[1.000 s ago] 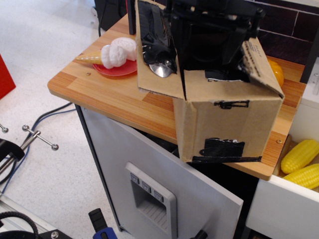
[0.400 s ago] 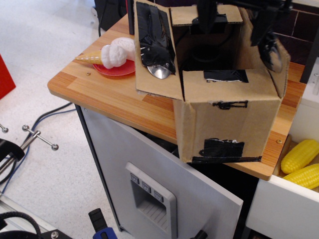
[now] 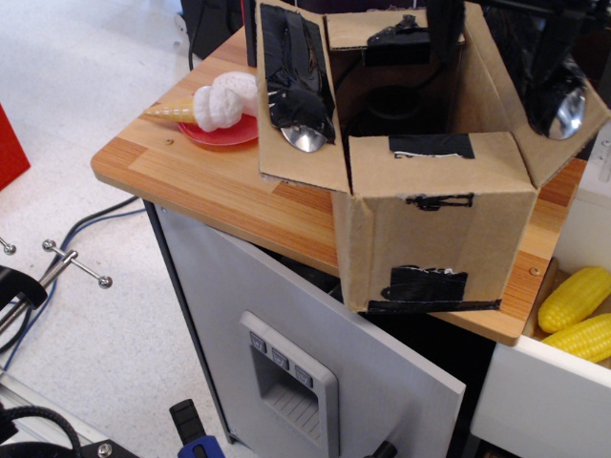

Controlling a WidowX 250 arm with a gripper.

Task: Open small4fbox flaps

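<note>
On the near right of the wooden counter (image 3: pixel 191 176) sits our small4fbox (image 3: pixel 434 239), flaps (image 3: pixel 296 91) seemingly all open, task nearly done; gripper (image 3: pixel 496 29) overhead, grip unclear to us.

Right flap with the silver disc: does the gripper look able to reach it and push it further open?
Probably yes. The gripper hangs right above the right flap, which leans outward with nothing between them; whether they touch is unclear.

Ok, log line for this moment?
box: on counter | left flap: open | right flap: open | gripper: above right side
</note>
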